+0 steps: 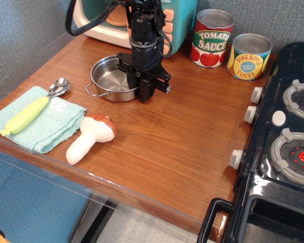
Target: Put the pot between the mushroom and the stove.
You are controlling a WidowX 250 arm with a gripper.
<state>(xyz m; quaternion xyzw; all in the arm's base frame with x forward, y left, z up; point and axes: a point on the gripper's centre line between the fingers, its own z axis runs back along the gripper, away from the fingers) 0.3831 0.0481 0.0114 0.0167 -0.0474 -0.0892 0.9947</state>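
Note:
The shiny steel pot point(109, 78) stands on the wooden table at the back left, in front of the toy microwave. My gripper point(144, 93) points down at the pot's right rim, and its black fingers are closed together on that rim. The mushroom point(91, 136), with a white stem and a brown cap, lies near the front left edge. The black stove point(283, 152) fills the right side. Bare wood lies between the mushroom and the stove.
A teal-and-cream microwave point(167, 25) stands at the back. A tomato sauce can point(212, 38) and a pineapple can point(249, 55) stand at the back right. A yellow-green handled spoon point(30, 111) lies on a teal cloth point(45, 126) at the left edge.

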